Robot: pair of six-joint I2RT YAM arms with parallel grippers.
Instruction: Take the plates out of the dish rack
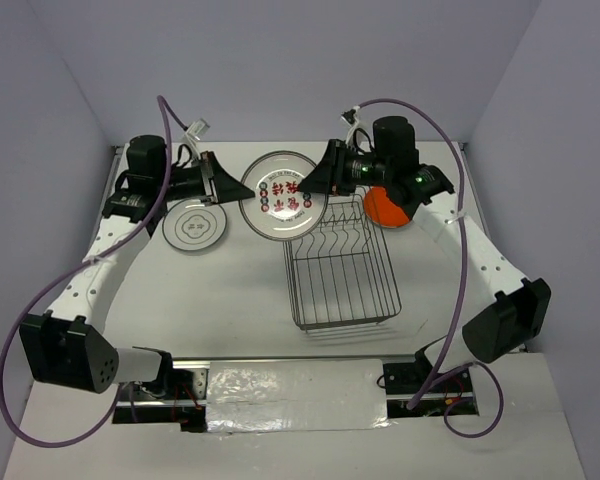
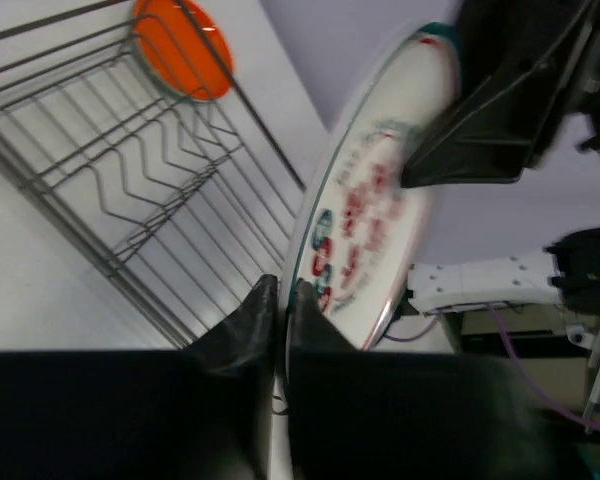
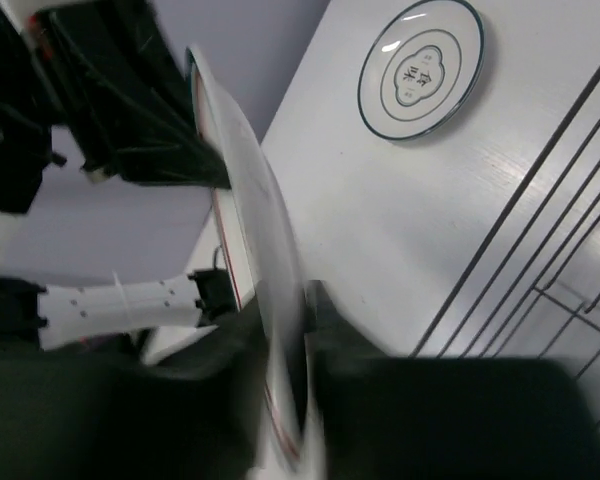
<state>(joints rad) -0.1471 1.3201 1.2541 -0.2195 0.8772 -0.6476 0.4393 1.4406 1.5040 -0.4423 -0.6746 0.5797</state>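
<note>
A large white plate with red and teal marks [image 1: 285,196] hangs above the table, left of the far end of the dish rack [image 1: 342,268]. My left gripper [image 1: 219,181] is shut on its left rim and my right gripper [image 1: 325,178] is opening at its right rim. In the left wrist view my left gripper [image 2: 285,292] pinches the tilted plate [image 2: 372,215]. In the right wrist view the plate [image 3: 242,170] stands edge-on in my right gripper [image 3: 285,300]. A plain orange plate [image 1: 384,209] sits at the rack's far right corner, partly hidden by my right arm.
A small white plate with a dark rim [image 1: 193,228] lies flat on the table, left of the held plate, and also shows in the right wrist view [image 3: 420,68]. The rack's wire prongs [image 2: 130,170] hold no other plates. Walls close in the back and both sides.
</note>
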